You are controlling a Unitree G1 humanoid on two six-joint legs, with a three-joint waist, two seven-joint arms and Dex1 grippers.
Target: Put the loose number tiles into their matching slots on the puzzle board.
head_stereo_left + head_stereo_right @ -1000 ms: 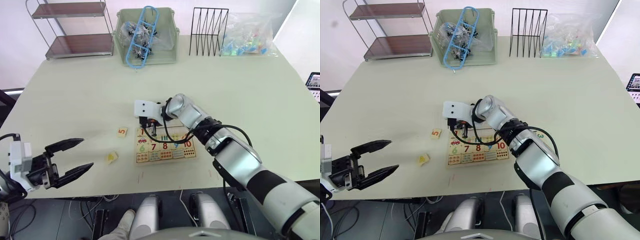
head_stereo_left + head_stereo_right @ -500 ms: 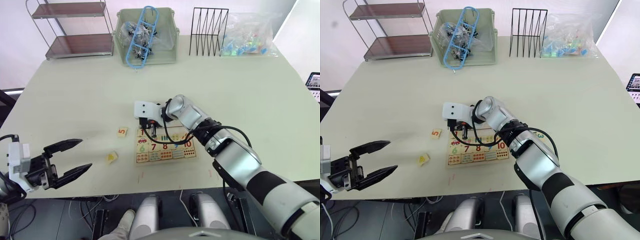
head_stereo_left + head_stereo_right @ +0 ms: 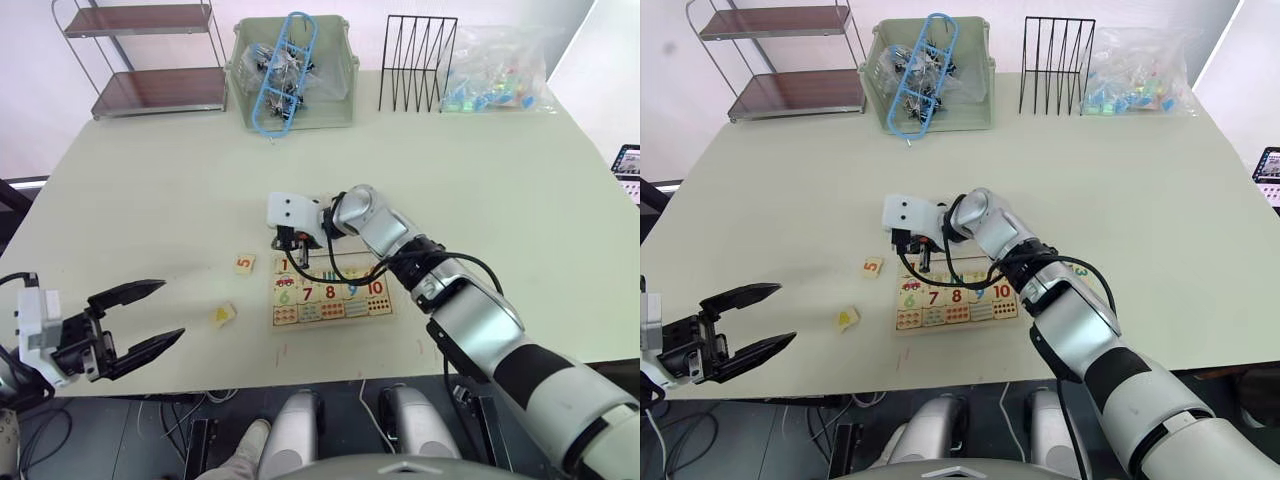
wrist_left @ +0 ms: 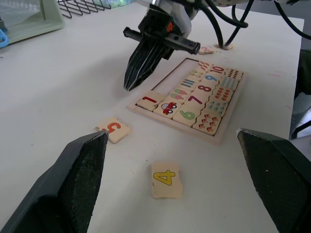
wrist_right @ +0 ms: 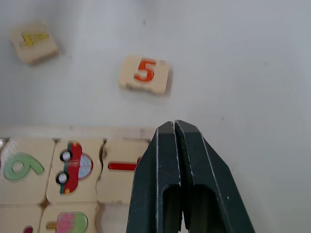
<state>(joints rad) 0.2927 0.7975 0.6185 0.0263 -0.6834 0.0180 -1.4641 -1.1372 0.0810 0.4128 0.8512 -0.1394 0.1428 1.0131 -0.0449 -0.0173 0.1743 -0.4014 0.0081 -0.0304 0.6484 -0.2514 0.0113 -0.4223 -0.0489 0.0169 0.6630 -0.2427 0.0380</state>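
Note:
The puzzle board (image 3: 385, 311) lies in front of me at mid-table. A tile with a red 1 (image 4: 149, 100) sits in the corner slot of its upper row, and the slots (image 4: 171, 82) beside it are bare wood. My right gripper (image 4: 129, 86) is shut on nothing and hangs just beyond that corner, its fingertips (image 5: 173, 127) off the board. To the board's left, the 5 tile (image 3: 244, 264) and the yellow 4 tile (image 3: 223, 314) lie loose on the table. My left gripper (image 3: 172, 307) is open near the table's front left edge, well short of both.
Two more small tiles (image 4: 206, 49) lie by the board's right side, under my right arm. At the table's back stand a green bin (image 3: 292, 75), a black wire rack (image 3: 417, 62), a bag of coloured pieces (image 3: 493, 70) and a shelf (image 3: 145, 60).
My right gripper has risen slightly from the board's corner, leaving the 1 tile there. The left arm has barely shifted.

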